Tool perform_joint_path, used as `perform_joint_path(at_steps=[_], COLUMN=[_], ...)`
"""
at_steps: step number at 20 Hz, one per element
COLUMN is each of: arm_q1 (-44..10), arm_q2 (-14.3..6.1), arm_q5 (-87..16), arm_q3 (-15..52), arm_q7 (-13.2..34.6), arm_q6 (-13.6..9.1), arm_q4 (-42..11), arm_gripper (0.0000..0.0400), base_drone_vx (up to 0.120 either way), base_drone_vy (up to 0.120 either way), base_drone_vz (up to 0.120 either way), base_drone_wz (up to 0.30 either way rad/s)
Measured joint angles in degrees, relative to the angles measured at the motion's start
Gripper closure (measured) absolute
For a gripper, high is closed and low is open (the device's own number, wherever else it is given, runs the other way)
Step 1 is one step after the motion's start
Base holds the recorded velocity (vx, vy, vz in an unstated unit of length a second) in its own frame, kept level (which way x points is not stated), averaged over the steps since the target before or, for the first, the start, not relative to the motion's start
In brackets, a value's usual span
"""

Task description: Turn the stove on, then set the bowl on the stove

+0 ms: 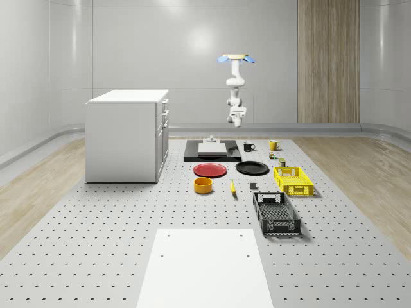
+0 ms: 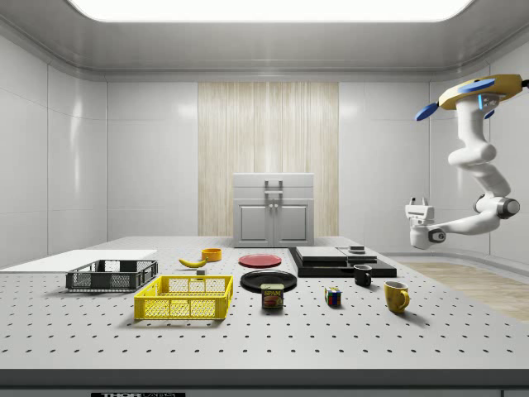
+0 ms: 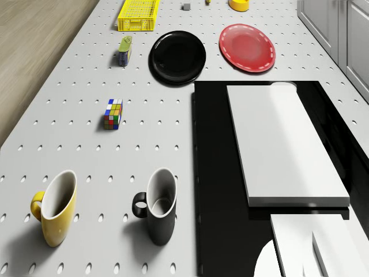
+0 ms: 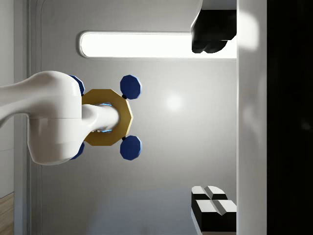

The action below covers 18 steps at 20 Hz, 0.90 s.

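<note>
The stove (image 1: 212, 154) is a flat black slab with a white block (image 1: 212, 148) on it, at the far end of the table; it also lies in the side view as stove (image 2: 335, 260) and in the drone view as stove (image 3: 222, 173). The orange bowl (image 1: 203, 185) stands on the table nearer the front, past the red plate (image 1: 210, 170); bowl (image 2: 212, 254), bowl (image 3: 238, 4). The drone (image 1: 235, 59) hovers high behind the stove's far edge. My gripper (image 1: 236, 119) hangs in the air well above the stove, open and holding nothing, turned upward in the side view, gripper (image 2: 416, 204). In the wrist view the gripper (image 4: 195, 122) faces the ceiling and the drone's underside.
A white cabinet (image 1: 127, 135) stands at the whole-scene view's left of the stove. Black plate (image 1: 252, 168), black mug (image 3: 158, 205), yellow mug (image 3: 56, 208), colour cube (image 3: 113, 113), tin (image 3: 124, 51), banana (image 1: 232, 187), yellow basket (image 1: 293, 180) and black basket (image 1: 276, 213) lie to the right.
</note>
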Motion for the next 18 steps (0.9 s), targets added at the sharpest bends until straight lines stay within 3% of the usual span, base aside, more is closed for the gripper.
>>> perform_joint_path(at_steps=[12,18], arm_q1=[-0.09,-0.13], arm_q2=[-0.18,-0.35], arm_q5=[-0.01,-0.08], arm_q3=[0.07,0.14], arm_q7=[-0.03,-0.04], arm_q6=[0.28,0.52], arm_q4=[0.07,-0.09], arm_gripper=[0.0000,0.0000], base_drone_vx=[0.000,0.113], base_drone_vy=[-0.120,-0.120], base_drone_vz=[0.000,0.000], base_drone_wz=[0.000,0.000])
